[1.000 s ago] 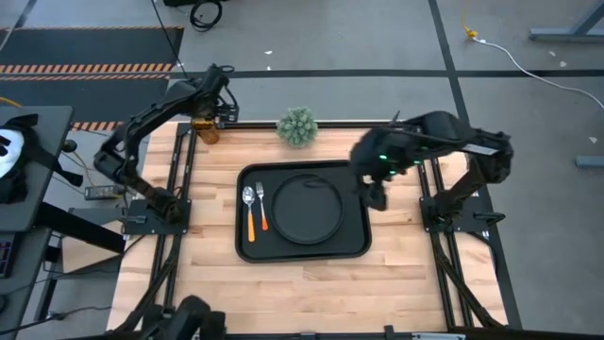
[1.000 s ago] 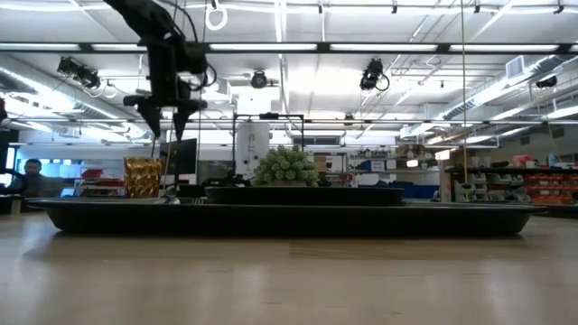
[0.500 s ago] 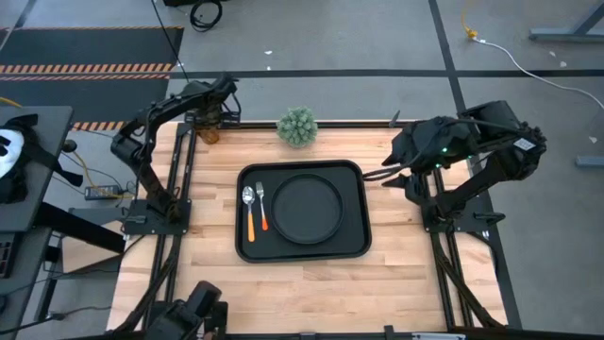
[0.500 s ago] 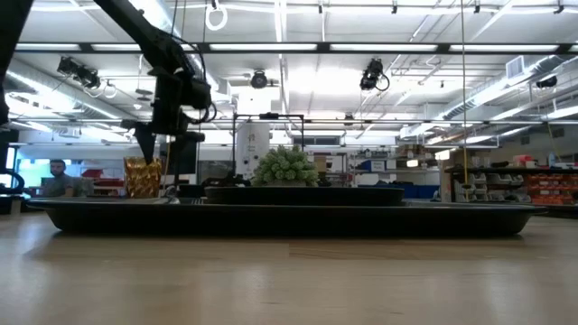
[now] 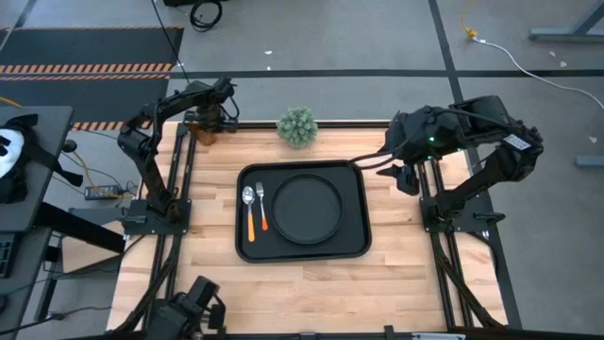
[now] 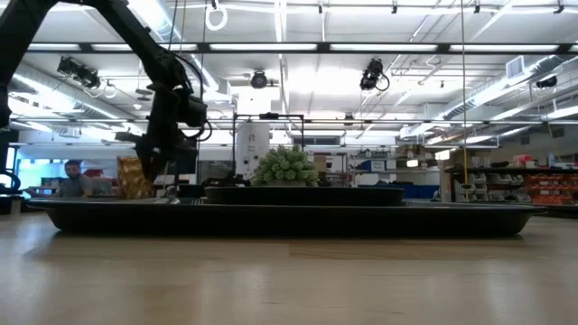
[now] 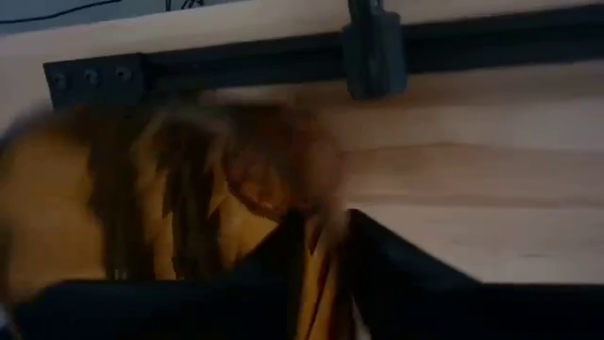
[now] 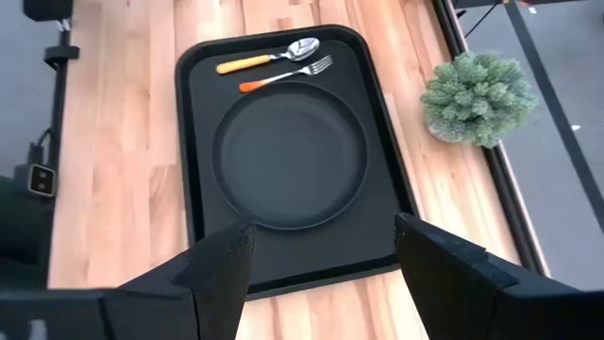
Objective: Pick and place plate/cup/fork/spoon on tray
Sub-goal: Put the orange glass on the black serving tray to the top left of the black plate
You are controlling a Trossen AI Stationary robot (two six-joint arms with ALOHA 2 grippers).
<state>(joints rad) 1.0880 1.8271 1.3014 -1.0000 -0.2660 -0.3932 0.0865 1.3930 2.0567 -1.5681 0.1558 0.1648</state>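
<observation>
High view showed my left tool [image 5: 209, 121] clenched on the cup [image 5: 201, 129], upper left of frame. My right tool [image 8: 321, 260] hung released to the right of the tray.

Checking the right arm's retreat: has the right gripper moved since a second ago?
Yes. In the high view the right gripper has moved off the tray's right rim, outward to the table's right side rail.
</observation>
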